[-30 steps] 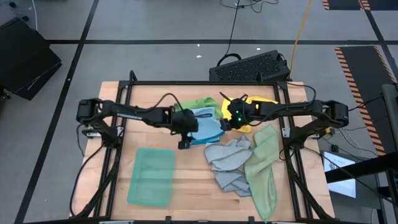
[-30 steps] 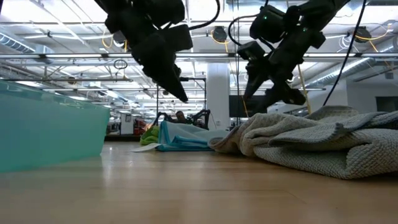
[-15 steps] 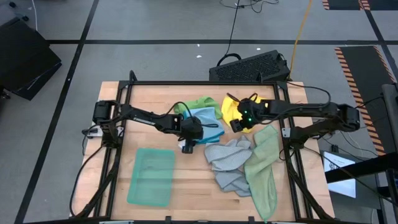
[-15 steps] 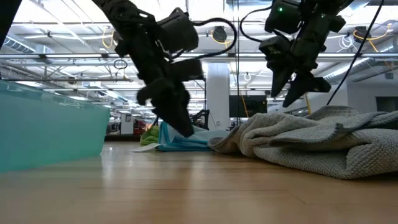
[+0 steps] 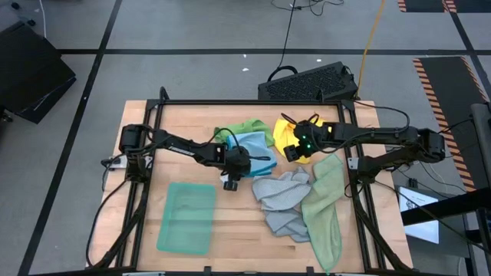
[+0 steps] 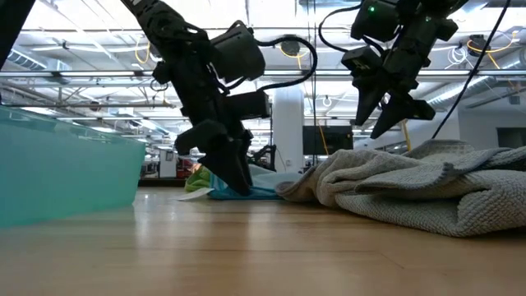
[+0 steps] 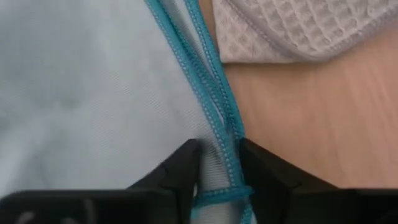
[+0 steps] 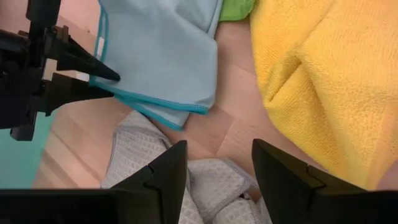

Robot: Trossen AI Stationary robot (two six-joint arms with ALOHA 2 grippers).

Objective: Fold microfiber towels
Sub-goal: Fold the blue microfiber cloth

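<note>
Lying flat on the bench (image 5: 138, 138), to the left of the light blue towel (image 5: 252, 152) and nearer the front edge, is the translucent teal green plastic bin. The left pincer (image 5: 230, 181) is down at the light blue towel's front corner; the left wrist view shows its two fingers (image 7: 180, 171) slightly parted, with the towel's teal-stitched hem lying between them, not yet clamped. Behind the light blue towel, partly under it, sits the bright green towel (image 5: 242, 127). Right of the light blue towel's front corner, the grey towel (image 5: 282, 195) lies rumpled, its edge just beside the hem. Farther right of the light blue towel, the right pincer (image 5: 292, 153) hangs above the yellow towel (image 5: 285, 134), fingers (image 8: 165, 171) spread wide with nothing in them. The pale sage green towel (image 5: 326, 203) stretches along the grey towel's right side, farthest from the light blue one.
</note>
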